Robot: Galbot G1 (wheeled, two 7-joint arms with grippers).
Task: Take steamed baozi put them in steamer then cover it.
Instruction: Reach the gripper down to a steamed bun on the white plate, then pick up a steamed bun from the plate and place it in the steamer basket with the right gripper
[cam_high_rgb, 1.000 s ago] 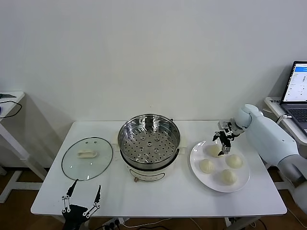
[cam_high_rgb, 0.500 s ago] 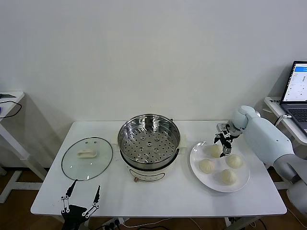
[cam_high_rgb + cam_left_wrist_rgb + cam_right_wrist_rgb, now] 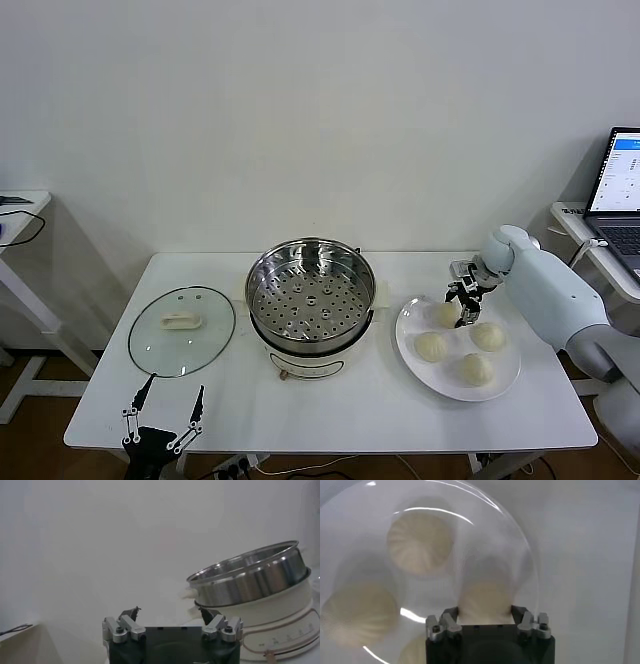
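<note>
Several cream-white steamed baozi lie on a white plate [image 3: 450,386] at the table's right. My right gripper [image 3: 463,312] reaches down over the plate's back left bun [image 3: 443,314]; in the right wrist view that baozi [image 3: 485,599] fills the gap between the fingers, and the gripper [image 3: 484,613] is starting to close on it. Three more buns [image 3: 420,542] [image 3: 360,612] lie apart on the plate. The steel steamer [image 3: 311,292] stands empty mid-table on its white pot base. The glass cover [image 3: 181,330] lies flat to its left. My left gripper [image 3: 162,405] hangs open off the front left edge.
A laptop [image 3: 620,190] sits on a side stand at the far right, close behind my right arm. A small side table [image 3: 20,215] stands at the far left. In the left wrist view the steamer [image 3: 250,580] rises beyond the open left gripper [image 3: 170,614].
My right gripper has started closing its fingers on the back left baozi and shifted slightly toward the steamer. The left gripper has shifted a little at the table's front edge.
</note>
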